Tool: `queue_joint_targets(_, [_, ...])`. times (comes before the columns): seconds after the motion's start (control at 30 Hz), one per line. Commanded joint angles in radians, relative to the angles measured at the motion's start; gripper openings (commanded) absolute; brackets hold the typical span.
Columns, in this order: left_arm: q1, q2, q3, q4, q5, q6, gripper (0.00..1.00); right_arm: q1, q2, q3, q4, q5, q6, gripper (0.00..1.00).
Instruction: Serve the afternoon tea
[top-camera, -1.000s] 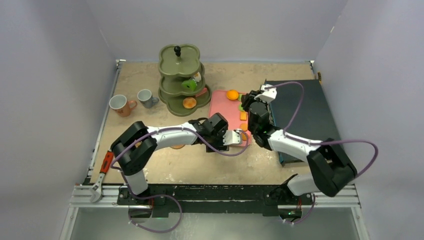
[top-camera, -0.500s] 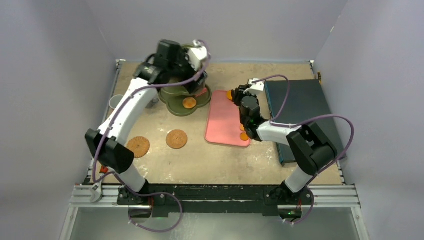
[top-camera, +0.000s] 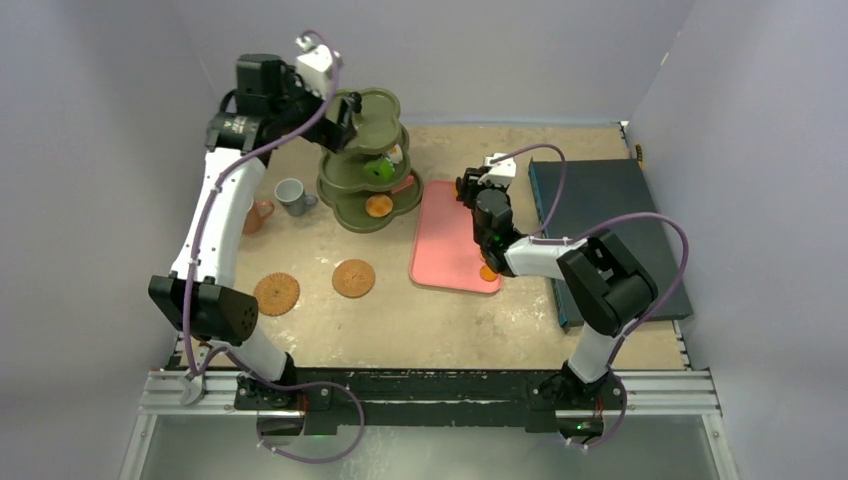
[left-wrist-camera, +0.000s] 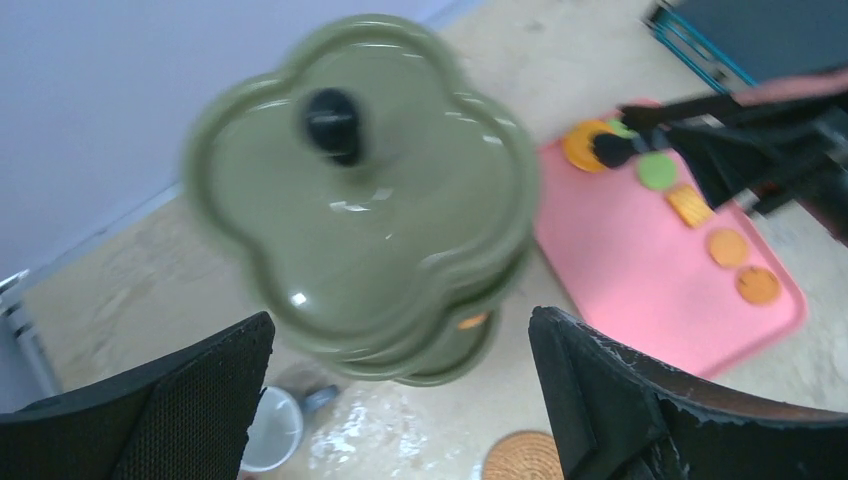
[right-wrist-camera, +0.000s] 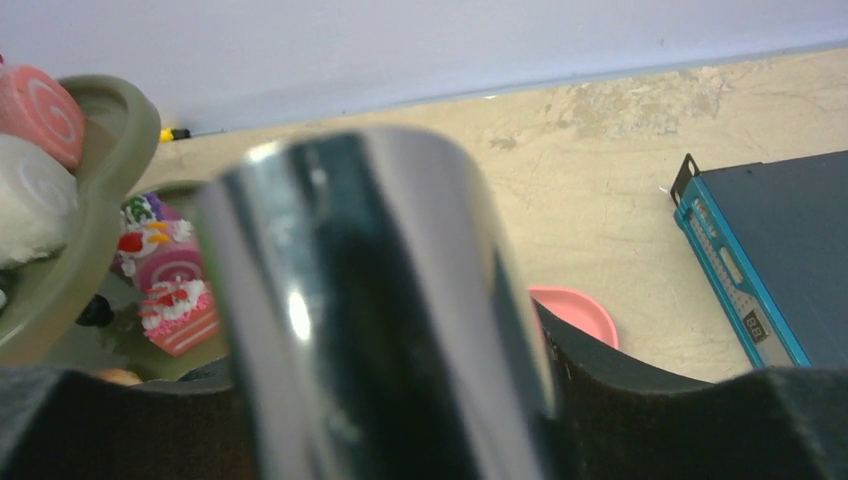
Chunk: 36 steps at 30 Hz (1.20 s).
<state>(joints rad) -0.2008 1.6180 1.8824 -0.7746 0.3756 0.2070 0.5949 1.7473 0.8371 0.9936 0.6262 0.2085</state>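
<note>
The olive three-tier stand (top-camera: 360, 150) (left-wrist-camera: 360, 190) stands at the back. Its lower tiers hold a green pastry (top-camera: 378, 168), an orange one (top-camera: 378, 206) and pink cakes (right-wrist-camera: 180, 300). My left gripper (top-camera: 343, 112) (left-wrist-camera: 400, 318) hovers above the top tier, open and empty. My right gripper (top-camera: 472, 188) (right-wrist-camera: 380, 380) is shut on the silver tongs (left-wrist-camera: 690, 125) at the far end of the pink tray (top-camera: 450, 250). The tong tips reach an orange pastry (left-wrist-camera: 582, 145). The grey-blue cup (top-camera: 290, 195) and terracotta cup (top-camera: 258, 215) stand left of the stand. Two coasters (top-camera: 276, 293) (top-camera: 353, 278) lie in front.
A dark blue box (top-camera: 610, 230) lies along the right side, close to the tray. More pastries, green (left-wrist-camera: 657, 171) and orange (left-wrist-camera: 728, 247), lie on the tray. An orange-handled wrench (top-camera: 205, 340) rests at the near left edge. Grey walls enclose the table.
My left arm has swung from the tray's near end up to the stand, then higher and to the left, its jaws opening wide. My right gripper moved toward the tray's far end.
</note>
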Motion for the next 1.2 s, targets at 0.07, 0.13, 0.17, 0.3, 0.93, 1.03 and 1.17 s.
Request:
queue_joint_targets(0.07, [0.186, 0.029, 0.101, 0.08, 0.083, -0.131, 0.99, 0.0, 0.03, 0.068, 0.038, -0.015, -0.054, 0.6])
queue_joint_targets(0.13, [0.221, 0.029, 0.099, 0.097, 0.103, -0.148, 0.99, 0.0, 0.04, 0.078, 0.033, -0.024, -0.051, 0.6])
queue_joint_targets(0.17, [0.237, 0.028, 0.097, 0.104, 0.108, -0.155, 0.99, 0.0, 0.044, 0.08, 0.031, -0.03, -0.048, 0.61])
queue_joint_targets(0.3, [0.262, 0.028, 0.091, 0.122, 0.102, -0.159, 0.99, 0.001, 0.068, 0.093, 0.018, -0.043, -0.034, 0.61])
queue_joint_targets(0.93, [0.279, 0.026, 0.038, 0.155, 0.121, -0.167, 0.99, -0.018, 0.121, 0.118, 0.004, -0.028, -0.051, 0.64])
queue_joint_targets(1.03, [0.281, 0.024, 0.035, 0.155, 0.113, -0.163, 0.99, -0.018, 0.123, 0.122, 0.005, -0.032, -0.051, 0.58])
queue_joint_targets(1.17, [0.281, 0.018, 0.027, 0.158, 0.111, -0.161, 0.99, -0.018, 0.1, 0.108, 0.044, -0.022, -0.085, 0.41])
